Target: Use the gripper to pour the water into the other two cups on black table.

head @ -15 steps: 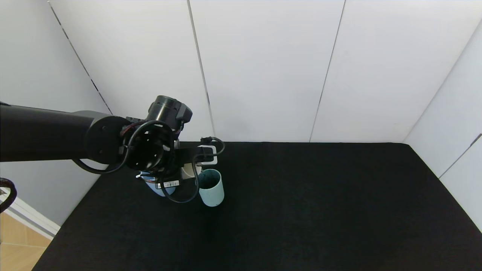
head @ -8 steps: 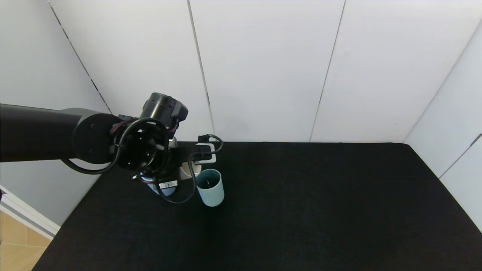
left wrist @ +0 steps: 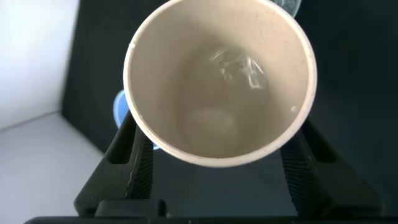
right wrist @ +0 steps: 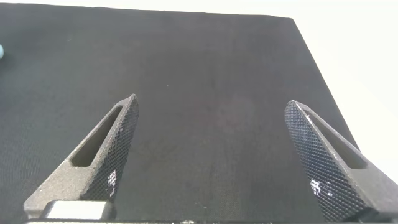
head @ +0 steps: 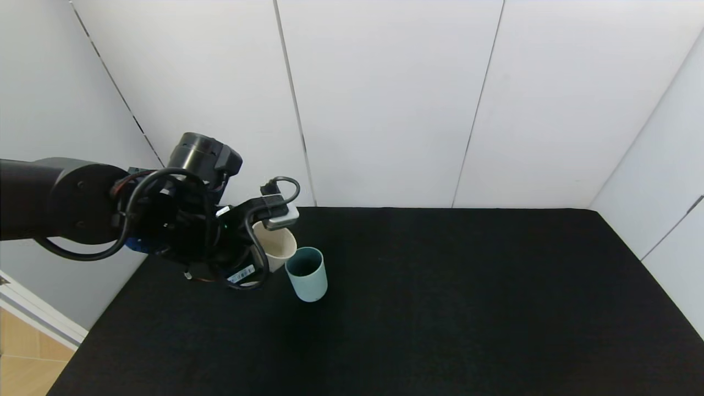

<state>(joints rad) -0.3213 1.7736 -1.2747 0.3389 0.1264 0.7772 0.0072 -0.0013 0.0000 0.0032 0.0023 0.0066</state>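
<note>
My left gripper [head: 263,248] is shut on the cream cup [head: 276,246] and holds it tilted above the black table [head: 440,308], just left of and behind the teal-green cup [head: 307,273], which stands upright. In the left wrist view the gripper [left wrist: 217,158] clasps the cream cup [left wrist: 186,93] on both sides, and the water [left wrist: 241,67] glints inside it. A light blue edge [left wrist: 117,109] shows behind the cream cup; the light blue cup is hidden by my arm in the head view. My right gripper [right wrist: 212,106] is open and empty over bare table.
White wall panels [head: 385,99] close the table at the back and right. The table's left edge [head: 93,335] drops to a wooden floor. Open black tabletop stretches right of the cups.
My left arm has turned with the cream cup, which now shows tilted beside the teal-green cup. The light blue cup has gone out of sight behind the arm.
</note>
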